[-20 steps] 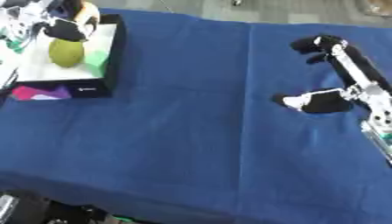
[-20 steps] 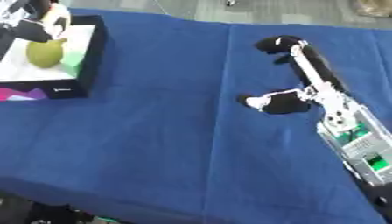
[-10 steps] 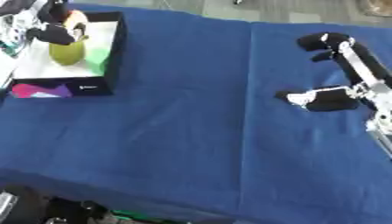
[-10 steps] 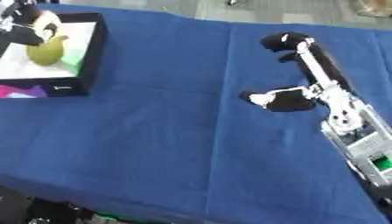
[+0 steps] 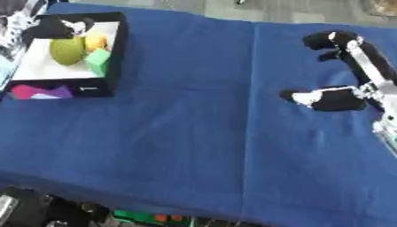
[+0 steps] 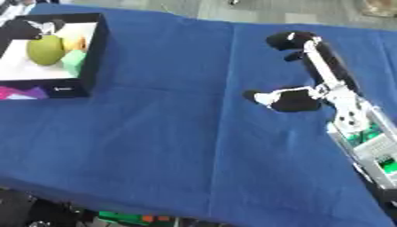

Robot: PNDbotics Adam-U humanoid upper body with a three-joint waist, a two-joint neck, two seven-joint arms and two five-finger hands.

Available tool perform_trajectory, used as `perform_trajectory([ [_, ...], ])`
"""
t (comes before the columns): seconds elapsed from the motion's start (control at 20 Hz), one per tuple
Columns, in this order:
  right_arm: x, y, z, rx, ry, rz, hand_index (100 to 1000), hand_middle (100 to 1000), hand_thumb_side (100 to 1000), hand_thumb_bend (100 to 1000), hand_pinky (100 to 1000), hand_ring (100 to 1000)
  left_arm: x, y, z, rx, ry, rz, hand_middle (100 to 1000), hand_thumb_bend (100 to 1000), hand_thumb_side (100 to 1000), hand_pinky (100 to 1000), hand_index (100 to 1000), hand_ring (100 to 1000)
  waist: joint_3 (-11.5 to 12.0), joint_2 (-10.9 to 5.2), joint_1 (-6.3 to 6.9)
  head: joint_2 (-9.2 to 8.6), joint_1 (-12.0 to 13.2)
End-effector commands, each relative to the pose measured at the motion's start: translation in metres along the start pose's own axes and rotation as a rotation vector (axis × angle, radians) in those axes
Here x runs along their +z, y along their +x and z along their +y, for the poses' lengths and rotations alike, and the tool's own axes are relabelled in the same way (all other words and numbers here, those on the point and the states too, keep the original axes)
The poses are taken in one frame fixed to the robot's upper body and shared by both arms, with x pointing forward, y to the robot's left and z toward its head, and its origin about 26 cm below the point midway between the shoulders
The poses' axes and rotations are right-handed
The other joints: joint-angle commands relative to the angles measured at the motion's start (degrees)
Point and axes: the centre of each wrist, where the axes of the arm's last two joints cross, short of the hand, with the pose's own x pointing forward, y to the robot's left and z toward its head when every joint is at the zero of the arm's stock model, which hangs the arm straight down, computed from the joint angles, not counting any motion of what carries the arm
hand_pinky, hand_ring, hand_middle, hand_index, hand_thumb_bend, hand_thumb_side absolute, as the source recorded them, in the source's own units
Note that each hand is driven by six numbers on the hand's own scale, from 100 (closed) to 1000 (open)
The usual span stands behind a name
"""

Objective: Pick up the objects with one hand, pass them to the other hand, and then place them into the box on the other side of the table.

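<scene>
A black-walled box (image 5: 114, 55) with a white floor stands at the table's far left. In it lie a yellow-green round fruit (image 5: 67, 50), a small orange-yellow thing (image 5: 96, 42) and a green block (image 5: 99, 62). My left hand (image 5: 48, 30) hovers over the box's far left corner, just left of the orange-yellow thing; its grip is hidden. My right hand (image 6: 293, 99) hovers over the blue cloth at the right, open and holding nothing, its fingers (image 6: 288, 39) pointing left.
A blue cloth (image 5: 186, 124) covers the whole table, with a wide bare stretch between the box and my right hand. The box's front wall carries a pink and purple print (image 5: 39, 91). The table's near edge runs along the bottom.
The orange-yellow thing, held above the box by my left hand before, now lies inside beside the fruit. The left hand has drawn to the box's far left corner.
</scene>
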Motion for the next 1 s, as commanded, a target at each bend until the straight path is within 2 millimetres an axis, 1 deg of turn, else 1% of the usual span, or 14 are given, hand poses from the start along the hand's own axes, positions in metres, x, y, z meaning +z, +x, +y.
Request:
perform_trajectory([
  [0.05, -0.001, 0.010, -0.015, 0.003, -0.059, -0.046, 774, 724, 100, 653, 741, 810, 0.003, 0.005, 0.028, 0.110, 0.114, -0.021, 714, 154, 636, 806, 771, 751, 0.0, -0.91, 0.08, -0.15, -0.3],
  [0.1, 0.000, 0.013, -0.021, -0.001, -0.090, -0.061, 774, 725, 100, 608, 742, 811, 0.009, 0.010, 0.033, 0.201, 0.150, -0.044, 716, 102, 686, 808, 771, 749, -0.1, -0.91, 0.02, -0.15, -0.6],
  [0.15, 0.000, 0.016, -0.026, -0.005, -0.118, -0.075, 775, 727, 100, 544, 744, 813, 0.014, 0.015, 0.037, 0.287, 0.183, -0.065, 742, 100, 756, 805, 775, 739, -0.2, -0.93, -0.05, -0.15, -1.1],
  [0.2, 0.002, 0.019, -0.032, -0.009, -0.153, -0.088, 777, 729, 100, 523, 744, 814, 0.019, 0.021, 0.043, 0.386, 0.225, -0.091, 761, 100, 797, 801, 780, 735, -0.2, -0.96, -0.13, -0.15, -1.8],
  [0.25, 0.003, 0.022, -0.038, -0.017, -0.182, -0.096, 779, 731, 100, 524, 744, 816, 0.025, 0.026, 0.048, 0.476, 0.259, -0.114, 764, 100, 796, 799, 782, 730, -0.3, -0.98, -0.18, -0.15, -2.5],
  [0.35, 0.006, 0.025, -0.048, -0.028, -0.235, -0.104, 778, 731, 100, 547, 743, 815, 0.036, 0.034, 0.054, 0.618, 0.308, -0.157, 740, 100, 790, 805, 781, 722, -0.4, -1.07, -0.22, -0.15, -3.4],
  [0.45, 0.009, 0.028, -0.059, -0.039, -0.291, -0.114, 767, 719, 100, 599, 733, 805, 0.044, 0.039, 0.056, 0.717, 0.322, -0.177, 736, 100, 800, 811, 785, 723, -0.5, -1.17, -0.17, -0.15, -4.0],
  [0.55, 0.012, 0.029, -0.068, -0.054, -0.353, -0.124, 760, 714, 100, 591, 727, 797, 0.051, 0.041, 0.051, 0.789, 0.300, -0.180, 723, 100, 814, 819, 785, 725, -0.7, -1.26, -0.10, -0.15, -4.7],
  [0.65, 0.017, 0.024, -0.074, -0.063, -0.406, -0.123, 762, 721, 100, 585, 726, 803, 0.056, 0.040, 0.040, 0.867, 0.265, -0.157, 710, 100, 822, 825, 783, 724, -0.9, -1.28, -0.09, -0.15, -5.4],
  [0.75, 0.022, 0.019, -0.077, -0.079, -0.442, -0.104, 762, 732, 100, 577, 727, 814, 0.059, 0.035, 0.030, 0.918, 0.251, -0.129, 708, 102, 835, 828, 784, 726, -1.2, -1.26, -0.13, -0.15, -5.8],
  [0.95, 0.033, 0.007, -0.082, -0.130, -0.510, -0.049, 762, 739, 100, 564, 724, 825, 0.064, 0.026, 0.010, 0.993, 0.232, -0.090, 724, 145, 864, 838, 798, 738, -1.7, -1.11, -0.05, -0.23, -6.3],
  [1.0, 0.035, 0.004, -0.083, -0.142, -0.521, -0.035, 762, 739, 100, 531, 724, 825, 0.065, 0.025, 0.007, 1.012, 0.233, -0.090, 724, 152, 866, 839, 800, 739, -1.8, -1.05, -0.04, -0.30, -6.6],
])
